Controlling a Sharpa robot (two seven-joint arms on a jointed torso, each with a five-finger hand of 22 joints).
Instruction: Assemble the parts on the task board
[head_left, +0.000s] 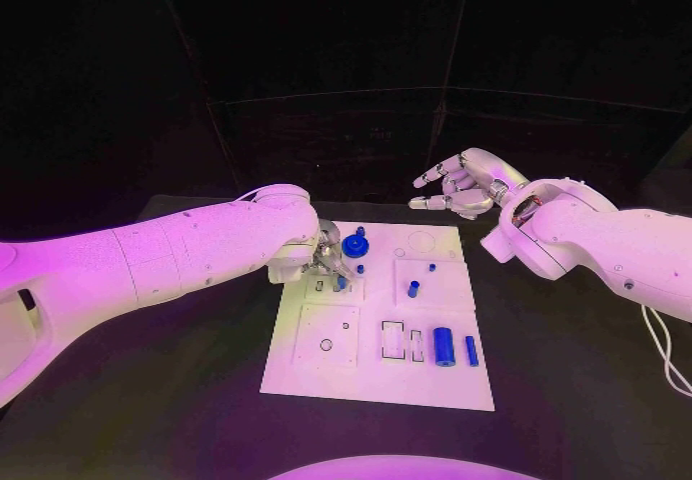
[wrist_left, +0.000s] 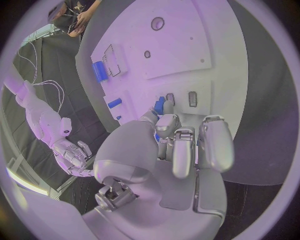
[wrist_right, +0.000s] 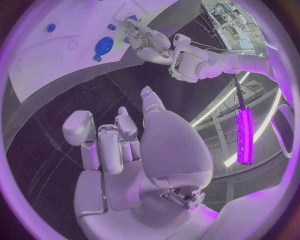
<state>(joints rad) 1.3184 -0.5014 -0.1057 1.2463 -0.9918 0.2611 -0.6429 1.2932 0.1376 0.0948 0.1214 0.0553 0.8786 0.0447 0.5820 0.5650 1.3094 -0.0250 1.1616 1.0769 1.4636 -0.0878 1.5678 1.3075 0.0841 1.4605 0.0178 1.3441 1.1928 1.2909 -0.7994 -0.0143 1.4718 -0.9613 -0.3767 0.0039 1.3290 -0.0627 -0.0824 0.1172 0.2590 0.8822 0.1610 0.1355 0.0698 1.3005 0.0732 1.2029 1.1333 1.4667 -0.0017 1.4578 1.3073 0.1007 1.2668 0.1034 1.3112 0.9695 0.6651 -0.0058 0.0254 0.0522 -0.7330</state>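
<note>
Seating small blue part (head_left: 342, 282) into task board (head_left: 378, 385) near far-left corner: left hand (head_left: 326, 256) pinching it. Right hand (head_left: 462, 184) hovering beyond board's far edge, fingers loosely curled, holding nothing. Next: press part home, release.

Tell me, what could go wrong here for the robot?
The left hand is pinching a small blue part over the white board; it might slip or miss its slot. Working so low, its fingers could also bump the blue gear beside them. The right hand hovers off the board, no danger.

Smooth white arm shells, silver jointed left hand (wrist_left: 181, 150) and right hand (head_left: 459, 184).
</note>
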